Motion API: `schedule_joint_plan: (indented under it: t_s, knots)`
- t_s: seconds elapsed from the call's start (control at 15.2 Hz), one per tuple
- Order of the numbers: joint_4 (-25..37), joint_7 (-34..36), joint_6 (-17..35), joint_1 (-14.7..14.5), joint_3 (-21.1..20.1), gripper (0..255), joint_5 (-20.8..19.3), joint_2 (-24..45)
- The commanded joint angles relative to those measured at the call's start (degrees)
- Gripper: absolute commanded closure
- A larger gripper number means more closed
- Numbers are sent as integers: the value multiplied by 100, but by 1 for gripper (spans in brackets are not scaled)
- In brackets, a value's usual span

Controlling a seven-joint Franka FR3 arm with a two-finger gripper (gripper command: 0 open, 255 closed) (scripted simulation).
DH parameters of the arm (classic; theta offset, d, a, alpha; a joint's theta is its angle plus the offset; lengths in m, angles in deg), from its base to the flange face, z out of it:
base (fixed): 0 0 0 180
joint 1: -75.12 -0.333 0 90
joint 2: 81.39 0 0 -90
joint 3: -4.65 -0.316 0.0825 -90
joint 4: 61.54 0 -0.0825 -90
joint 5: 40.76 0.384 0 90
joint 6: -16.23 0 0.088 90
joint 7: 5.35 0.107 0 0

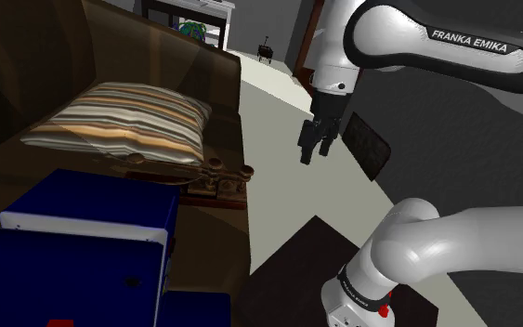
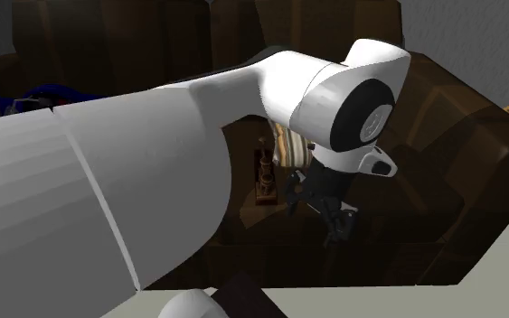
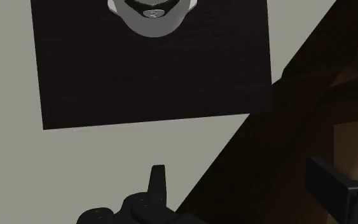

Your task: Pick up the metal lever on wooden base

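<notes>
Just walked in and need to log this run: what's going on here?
A white Franka arm is after the lever on its wooden base, which sits at the edge of the brown sofa beside a striped pillow. The black pincer hangs open in the air over the pale floor, apart from the lever and holding nothing. The pickup is not yet done.

Striped cloth cushion, smooth dark-brown sofa with faint sheen, wooden lever base, matt black gripper, glossy white arm.

Gripper hangs downward, fingers apparently apart.
</notes>
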Motion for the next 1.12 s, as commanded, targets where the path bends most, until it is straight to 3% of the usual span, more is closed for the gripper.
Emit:
schedule_joint_plan:
  t_s: [0.0,1.06]
  knots:
    - [0,0,0,0,0,0,0,0]
    - [1494,-850,1642,-1099,-1196,0,290,2096]
